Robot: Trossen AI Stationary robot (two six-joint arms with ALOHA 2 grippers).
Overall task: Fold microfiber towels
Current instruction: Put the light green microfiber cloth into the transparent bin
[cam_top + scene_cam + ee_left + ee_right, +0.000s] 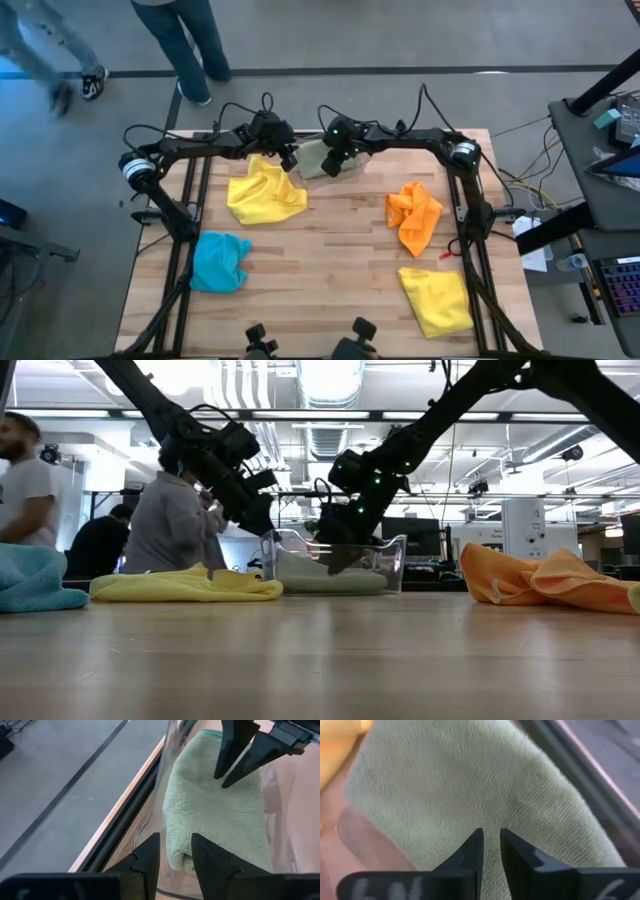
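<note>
A folded pale green towel [313,160] lies in the clear plastic bin [396,563] at the table's far edge. My right gripper [490,837] comes down onto its top, fingers almost together. My left gripper [175,851] has closed partway over the towel's end [181,860] by the bin's left wall; I cannot tell whether it touches. Crumpled on the table lie a yellow towel [265,193], a blue one [220,262], an orange one [413,215] and a second yellow one [438,300]. My right gripper sets its fingertips [220,774] on the upper face of the green towel [470,785], near the middle of the fold. It slants down from above. Only a narrow slit shows between the fingers, and I cannot tell whether any pile is pinched. The towel lies flat in the bin.
The bin's clear walls [162,780] stand close around the towel. Black frame rails [185,215] run along both table sides. People stand beyond the far edge [170,525]. Bare wood [340,250] shows mid-table.
</note>
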